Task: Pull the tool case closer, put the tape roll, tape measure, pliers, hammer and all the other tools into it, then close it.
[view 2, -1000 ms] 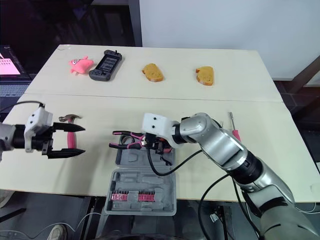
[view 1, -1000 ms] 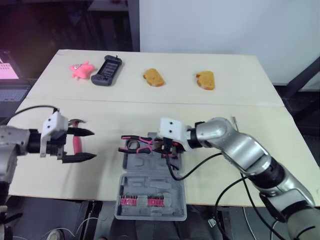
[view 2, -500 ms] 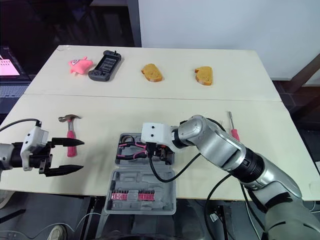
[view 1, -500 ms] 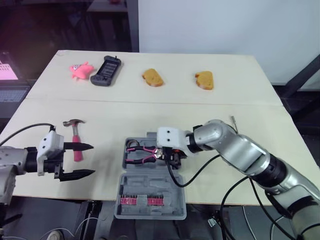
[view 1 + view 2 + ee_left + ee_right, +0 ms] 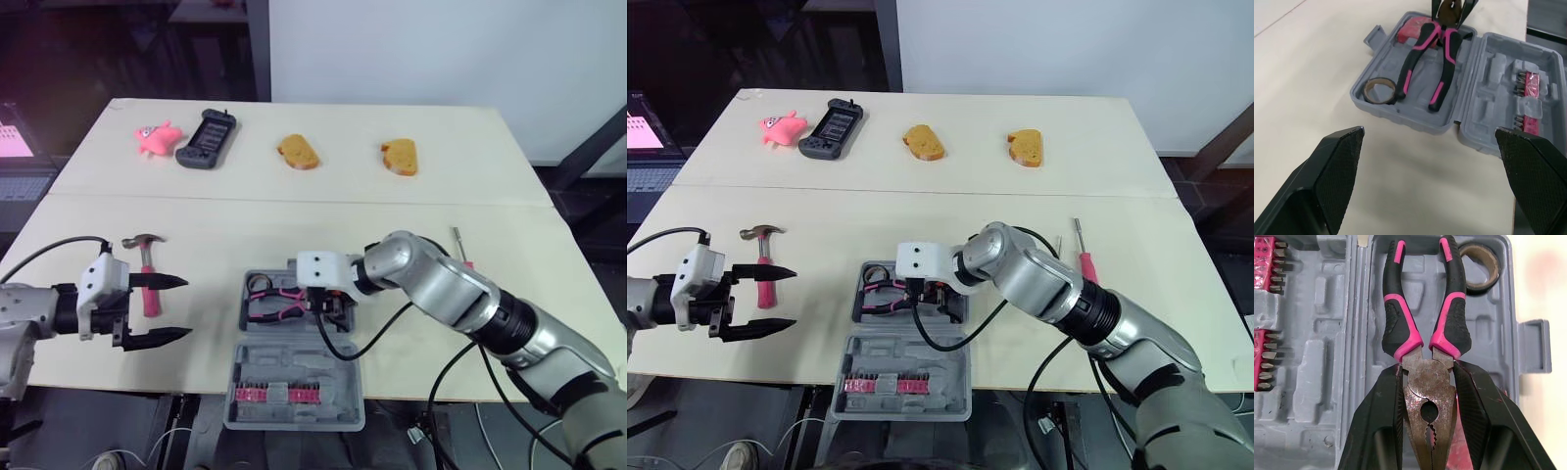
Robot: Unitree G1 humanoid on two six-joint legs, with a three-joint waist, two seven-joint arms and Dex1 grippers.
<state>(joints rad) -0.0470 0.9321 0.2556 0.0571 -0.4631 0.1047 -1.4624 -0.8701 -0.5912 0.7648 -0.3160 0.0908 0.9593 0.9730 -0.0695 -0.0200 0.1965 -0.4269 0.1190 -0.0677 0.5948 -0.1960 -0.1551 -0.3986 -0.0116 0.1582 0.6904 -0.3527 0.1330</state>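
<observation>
The grey tool case (image 5: 294, 357) lies open near the table's front edge, with a row of pink bits (image 5: 279, 395) in its near half. Pink-handled pliers (image 5: 1449, 328) rest in the far half beside a tape roll (image 5: 1479, 267). My right gripper (image 5: 328, 304) is shut on the pliers' metal head, over a red object that is mostly hidden. My left gripper (image 5: 186, 307) stands open with nothing in it, left of the case. The pink-handled hammer (image 5: 147, 269) lies just beyond it. A pink screwdriver (image 5: 1081, 250) lies to the right of my right arm.
Along the far side of the table sit a pink toy (image 5: 152, 137), a black game controller (image 5: 203, 139) and two bread pieces (image 5: 299, 152) (image 5: 400, 157). The case's near half overhangs the table's front edge.
My right gripper has brought the pliers from over the case's far left edge down into the far half. My left gripper has drawn back from the hammer toward the front edge.
</observation>
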